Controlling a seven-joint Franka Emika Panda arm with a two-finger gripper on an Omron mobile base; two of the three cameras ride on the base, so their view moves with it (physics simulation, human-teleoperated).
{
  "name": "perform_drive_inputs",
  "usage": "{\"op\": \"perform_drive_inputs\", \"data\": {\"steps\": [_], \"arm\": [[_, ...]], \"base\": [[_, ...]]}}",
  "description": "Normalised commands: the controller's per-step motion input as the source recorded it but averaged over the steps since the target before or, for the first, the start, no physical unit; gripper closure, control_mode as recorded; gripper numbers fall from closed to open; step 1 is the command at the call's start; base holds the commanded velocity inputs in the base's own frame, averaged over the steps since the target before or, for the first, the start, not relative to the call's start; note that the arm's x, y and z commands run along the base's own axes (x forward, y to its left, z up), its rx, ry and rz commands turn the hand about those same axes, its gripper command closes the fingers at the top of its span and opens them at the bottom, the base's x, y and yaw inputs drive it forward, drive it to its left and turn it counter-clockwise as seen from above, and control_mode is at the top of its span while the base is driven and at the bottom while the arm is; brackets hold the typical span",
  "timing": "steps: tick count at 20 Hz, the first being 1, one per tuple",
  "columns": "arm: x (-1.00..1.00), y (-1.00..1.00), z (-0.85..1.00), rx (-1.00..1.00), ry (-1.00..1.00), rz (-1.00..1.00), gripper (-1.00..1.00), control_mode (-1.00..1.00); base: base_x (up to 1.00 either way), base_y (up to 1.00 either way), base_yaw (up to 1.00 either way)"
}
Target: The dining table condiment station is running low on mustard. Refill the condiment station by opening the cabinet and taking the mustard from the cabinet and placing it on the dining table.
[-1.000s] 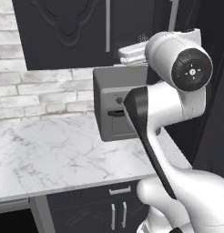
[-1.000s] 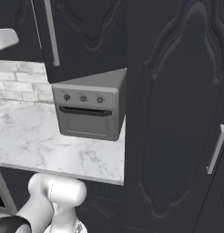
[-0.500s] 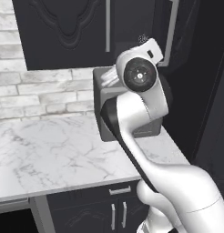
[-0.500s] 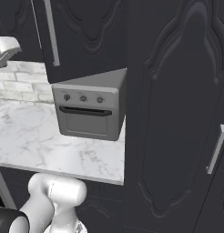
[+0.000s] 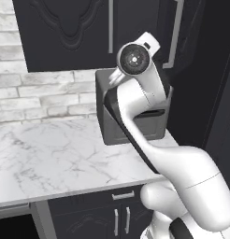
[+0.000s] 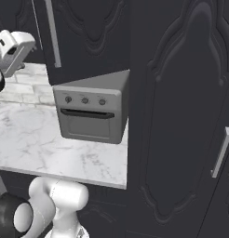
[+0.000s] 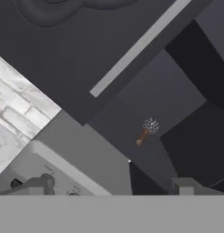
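The black upper cabinet hangs above the counter. Its left door is closed, with a silver bar handle. Its right door is swung out, its handle at the near edge. My gripper is open and holds nothing. It is raised in front of the cabinet and points forward at the opening. The hand view shows the dark inside, where a small brown-handled thing lies. The mustard and the dining table are out of view.
A grey toaster oven stands on the marble counter right under the cabinet, behind my arm. A tall dark cabinet front rises at the right. A brick wall backs the counter, with low dark drawers beneath.
My arm's wrist has swung left and a little up, away from the right door's handle. The gripper has stayed open.
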Motion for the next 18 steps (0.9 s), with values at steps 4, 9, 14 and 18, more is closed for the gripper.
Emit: {"op": "perform_drive_inputs", "data": {"steps": [4, 9, 14, 18], "arm": [[-0.21, -0.52, 0.00, -0.03, 0.03, -0.09, -1.00, -1.00], [-0.45, -0.48, 0.00, 0.00, 0.00, -0.12, -1.00, -1.00], [-0.01, -0.57, -0.01, 0.00, 0.12, -0.09, -1.00, -1.00], [-0.05, -0.98, 0.00, 0.00, 0.06, -0.03, -1.00, -1.00]], "base": [[0.00, 0.00, 0.00], [0.00, 0.00, 0.00], [0.00, 0.00, 0.00], [0.00, 0.00, 0.00]]}}
